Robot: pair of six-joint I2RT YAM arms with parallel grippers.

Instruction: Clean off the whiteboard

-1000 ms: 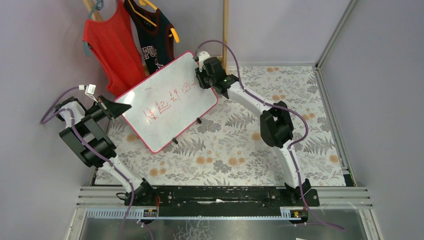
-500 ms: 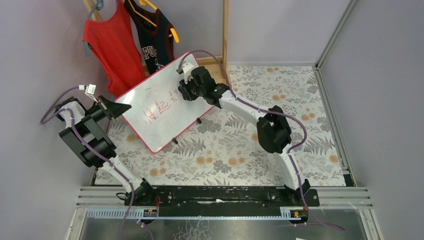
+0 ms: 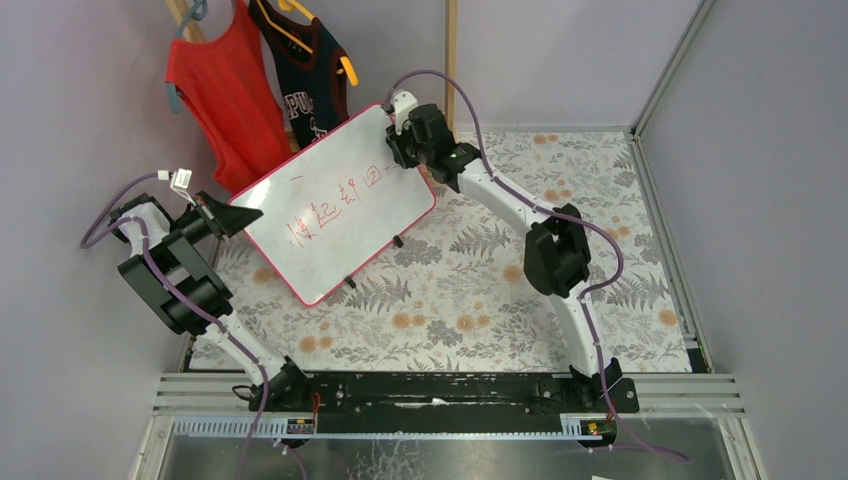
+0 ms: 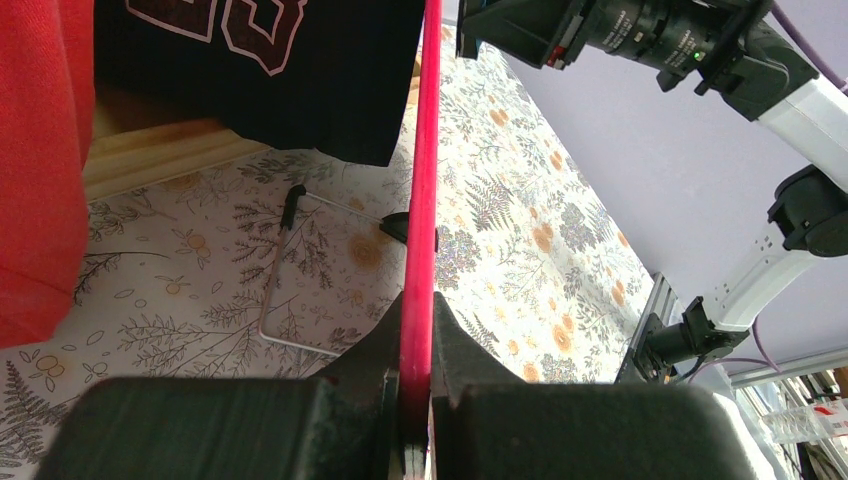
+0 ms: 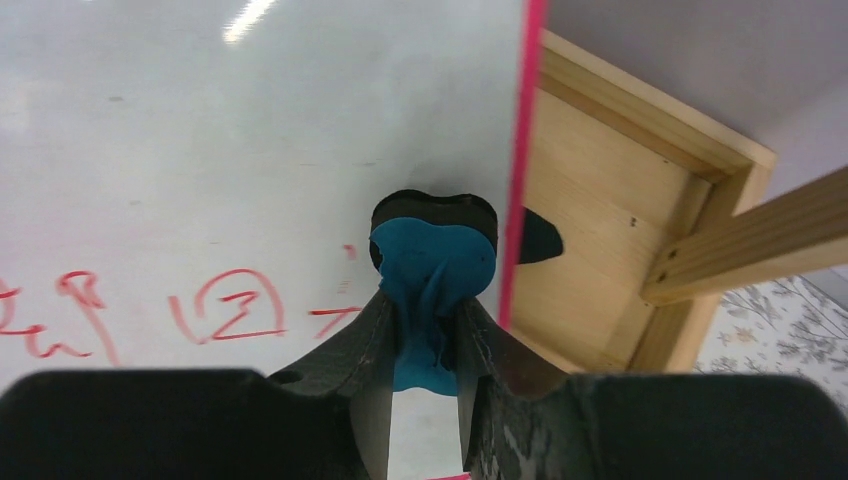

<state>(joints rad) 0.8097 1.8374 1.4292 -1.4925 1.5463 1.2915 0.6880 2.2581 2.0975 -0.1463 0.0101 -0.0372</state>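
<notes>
Clamped on a blue cloth (image 5: 432, 262), the right gripper (image 5: 430, 300) swings back from mid-board to the far right edge of the whiteboard (image 3: 345, 230), which stands propped at the far left of the table (image 3: 480, 290) with the left gripper (image 4: 418, 335) pinching its frame, and most of the red writing (image 3: 335, 203) remains to wipe.

Board writing: the large white whiteboard with a pink-red frame (image 3: 330, 250), at the far-left corner of the tabletop, carries 1 row of about 5 red handwritten characters (image 3: 340, 203), Chinese-looking, too loose to read.
Row's end: a box-in-box sign (image 5: 225, 318), then 1 short dash.
Jersey print: the dark sleeveless fabric jersey (image 3: 312, 70) beyond the far edge shows white block letters "PU" and part of a number below, the rest folded away.
</notes>
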